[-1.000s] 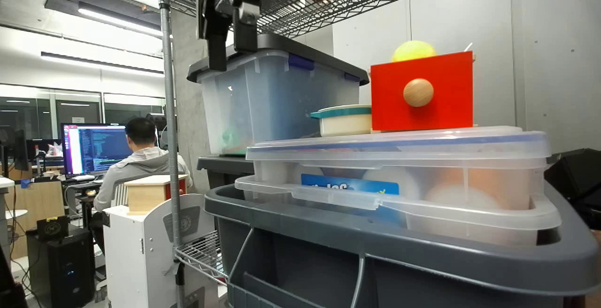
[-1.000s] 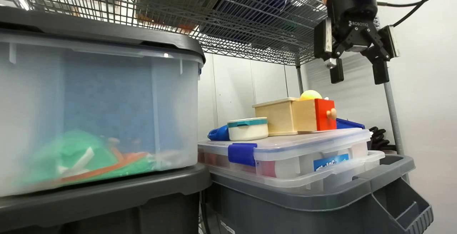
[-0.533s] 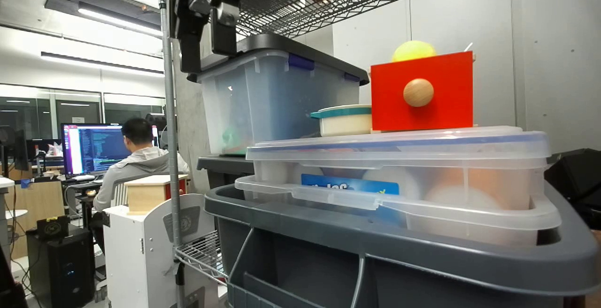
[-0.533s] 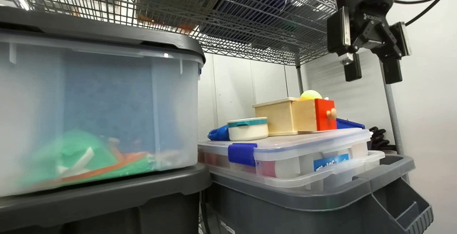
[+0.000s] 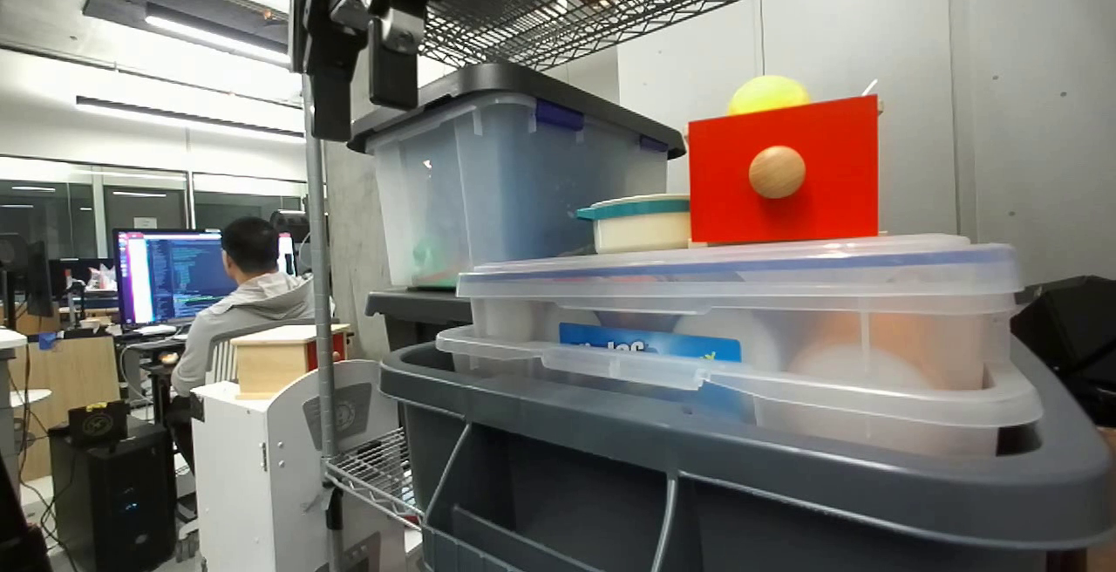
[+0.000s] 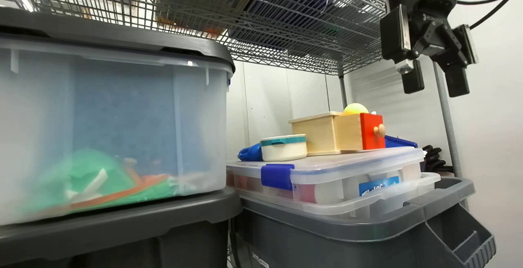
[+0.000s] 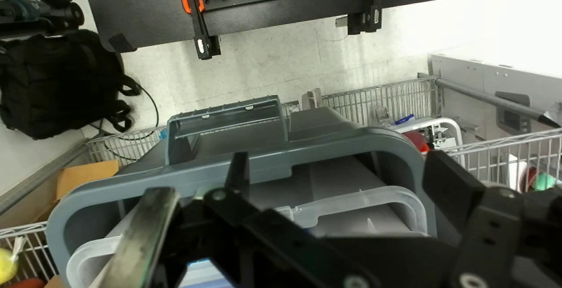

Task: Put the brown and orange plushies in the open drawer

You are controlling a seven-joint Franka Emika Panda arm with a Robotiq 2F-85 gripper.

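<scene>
The drawer (image 5: 732,214) has a red front with a wooden knob and is pulled out of its small wooden box (image 6: 312,131). A yellow round thing (image 5: 767,94) sticks up above the drawer front in both exterior views; it also shows in an exterior view (image 6: 355,108). I see no brown plushie. An orange-red thing (image 7: 27,283) is cut off at the lower left of the wrist view; I cannot tell what it is. My gripper (image 6: 435,82) is open and empty, high up and well to the drawer's knob side. Its fingers spread wide in the wrist view (image 7: 344,174).
The drawer box stands on a clear lidded bin (image 6: 347,166) over a grey tote (image 5: 741,450). A white and teal container (image 6: 284,147) is beside it. A large clear bin (image 5: 523,180) stands alongside. A wire shelf (image 6: 286,23) hangs above; a metal post (image 5: 318,293) is near the gripper.
The gripper has moved farther from the drawer, leftward in an exterior view and rightward in an exterior view. Its fingers stay open. The drawer and the yellow thing have not moved.
</scene>
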